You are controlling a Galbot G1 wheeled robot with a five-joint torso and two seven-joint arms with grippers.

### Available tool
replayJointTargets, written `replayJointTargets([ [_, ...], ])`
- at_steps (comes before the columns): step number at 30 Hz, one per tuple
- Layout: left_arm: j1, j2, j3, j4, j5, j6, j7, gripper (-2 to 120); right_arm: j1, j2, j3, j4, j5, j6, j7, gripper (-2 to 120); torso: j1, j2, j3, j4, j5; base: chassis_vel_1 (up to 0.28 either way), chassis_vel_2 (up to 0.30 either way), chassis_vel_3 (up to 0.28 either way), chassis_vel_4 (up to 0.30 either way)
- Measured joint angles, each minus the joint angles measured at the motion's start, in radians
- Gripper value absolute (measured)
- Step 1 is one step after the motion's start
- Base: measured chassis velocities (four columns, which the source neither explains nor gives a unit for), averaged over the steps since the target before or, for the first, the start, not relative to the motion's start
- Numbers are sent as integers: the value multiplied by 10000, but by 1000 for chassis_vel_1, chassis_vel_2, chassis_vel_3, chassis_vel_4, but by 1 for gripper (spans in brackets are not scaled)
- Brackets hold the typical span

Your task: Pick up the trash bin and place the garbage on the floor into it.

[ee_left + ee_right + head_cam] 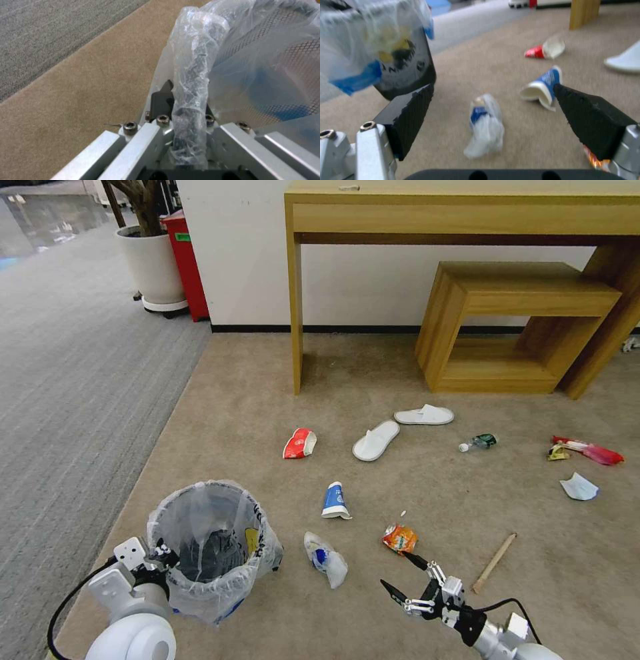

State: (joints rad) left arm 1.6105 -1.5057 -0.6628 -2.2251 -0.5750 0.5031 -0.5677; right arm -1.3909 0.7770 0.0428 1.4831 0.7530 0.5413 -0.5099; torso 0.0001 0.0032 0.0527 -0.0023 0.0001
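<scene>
The trash bin (207, 547), black with a clear bag over its rim, stands tilted at the near left of the tan floor (220, 400). My left gripper (162, 557) is shut on its rim; the left wrist view shows the bag-wrapped rim (190, 82) between the fingers (162, 98). My right gripper (404, 572) hangs open just short of an orange can (400, 538). In the right wrist view its fingers (410, 115) frame a crumpled plastic bag (485, 125), a blue-white cup (541, 86), a red-white cup (545, 50) and the bin (403, 62).
More garbage lies on the carpet: two white slippers (375, 440), a small bottle (479, 442), a red wrapper (590, 450), white paper (579, 487), a wooden stick (494, 562). A wooden desk (460, 213) and bench (513, 327) stand against the far wall, grey carpet (73, 380) to the left.
</scene>
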Motion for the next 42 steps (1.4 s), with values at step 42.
replayJointTargets([
  [42, -306, -491, -299, 717, 358, -417, 103, 1, 4990, 1071, -6641, -1752, -259, -2459, 5097, 92, -1, 0, 0, -1, -2, 0, 0, 0, 0],
])
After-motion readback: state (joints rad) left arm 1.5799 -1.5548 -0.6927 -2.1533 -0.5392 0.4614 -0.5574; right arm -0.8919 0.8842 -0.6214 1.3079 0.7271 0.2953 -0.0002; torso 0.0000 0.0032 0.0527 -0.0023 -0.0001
